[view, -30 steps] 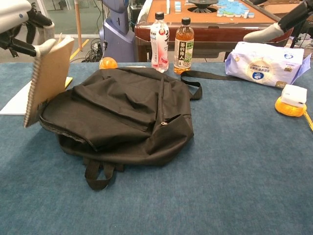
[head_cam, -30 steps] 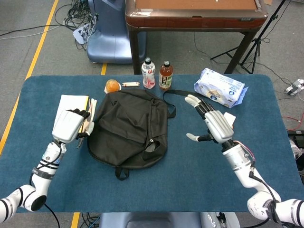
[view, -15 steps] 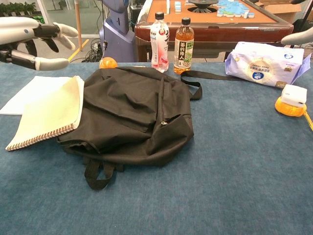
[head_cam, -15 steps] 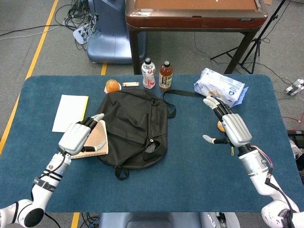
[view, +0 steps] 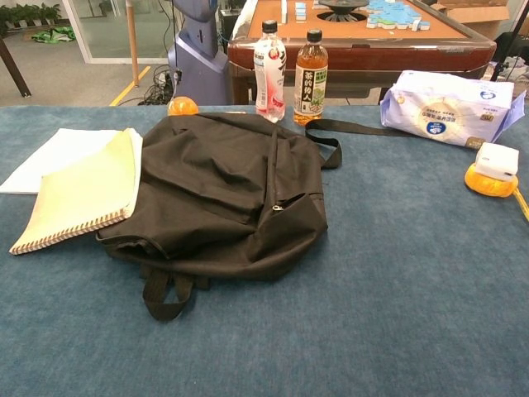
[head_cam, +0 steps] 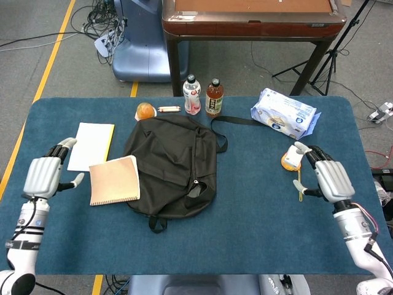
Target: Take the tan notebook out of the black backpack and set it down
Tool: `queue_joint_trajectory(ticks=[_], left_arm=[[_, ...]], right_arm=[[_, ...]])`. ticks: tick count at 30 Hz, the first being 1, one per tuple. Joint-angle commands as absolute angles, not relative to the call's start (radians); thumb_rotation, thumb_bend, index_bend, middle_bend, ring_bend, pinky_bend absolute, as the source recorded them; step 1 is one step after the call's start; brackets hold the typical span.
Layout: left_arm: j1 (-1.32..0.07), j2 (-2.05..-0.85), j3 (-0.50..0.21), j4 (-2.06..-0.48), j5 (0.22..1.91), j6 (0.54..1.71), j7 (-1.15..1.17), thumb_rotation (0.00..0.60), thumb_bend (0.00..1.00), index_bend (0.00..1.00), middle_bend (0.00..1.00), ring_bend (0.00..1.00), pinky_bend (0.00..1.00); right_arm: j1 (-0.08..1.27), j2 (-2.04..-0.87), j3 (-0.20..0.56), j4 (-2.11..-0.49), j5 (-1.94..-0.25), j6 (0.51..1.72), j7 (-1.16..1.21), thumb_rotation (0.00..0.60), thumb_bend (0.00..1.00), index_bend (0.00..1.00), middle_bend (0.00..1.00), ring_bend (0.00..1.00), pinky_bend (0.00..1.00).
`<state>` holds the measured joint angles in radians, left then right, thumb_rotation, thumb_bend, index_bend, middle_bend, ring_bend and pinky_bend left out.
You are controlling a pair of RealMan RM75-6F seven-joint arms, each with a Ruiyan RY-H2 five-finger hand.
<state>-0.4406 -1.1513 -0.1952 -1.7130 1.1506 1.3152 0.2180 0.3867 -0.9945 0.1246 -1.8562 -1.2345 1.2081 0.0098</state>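
The tea bottle (view: 312, 76) at 12 o'clock carries a label with Chinese characters, too small to read with certainty; the white-and-pink bottle (view: 268, 71) stands just beside it, its print unreadable, and the tissue pack (view: 450, 107) at 2 o'clock shows a blue round logo that cannot be made out. The tan notebook (head_cam: 114, 180) lies tilted on the blue table (head_cam: 245, 221) at 9 o'clock of the black backpack (head_cam: 172, 166), its right edge resting on the bag, its spiral binding along the near edge, and its far corner overlapping a white pad (head_cam: 91, 144). The left hand (head_cam: 44, 176) hovers at the table's 9 o'clock edge, fingers apart, holding nothing, apart from the notebook. The right hand (head_cam: 324, 179) hangs at 3 o'clock, fingers spread and empty, just beside an orange-based white object (head_cam: 291, 159). Bare cloth stretches along the near edge at 6 o'clock.
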Motion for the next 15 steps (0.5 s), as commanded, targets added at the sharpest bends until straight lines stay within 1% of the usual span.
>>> queue_joint_trajectory(ticks=[1,7,15], left_arm=[[-0.385,-1.149,-0.169,-1.687,1.163,1.377,0.202,0.600,0.22,0.17,0.15,0.20,0.43],[-0.302,-1.154,-0.130,-1.679,1.196,1.467,0.197,0.600,0.22,0.20,0.16,0.20,0.43],[-0.222,-1.166,-0.079,-1.711,1.260,1.552,0.242,0.600,0.22,0.21,0.16,0.20,0.41]], right_arm=[[0.342,-0.995,0.093,-1.855,-1.204,1.241,-0.045,0.600,0.31,0.13,0.23,0.10,0.24],[0.274,-1.007,0.075,-1.855,-1.197,1.315,-0.062,0.600,0.31,0.14,0.24,0.11,0.24],[0.213,-1.042,0.055,-1.838,-1.275,1.403,-0.078,0.600,0.31,0.15,0.24,0.11,0.24]])
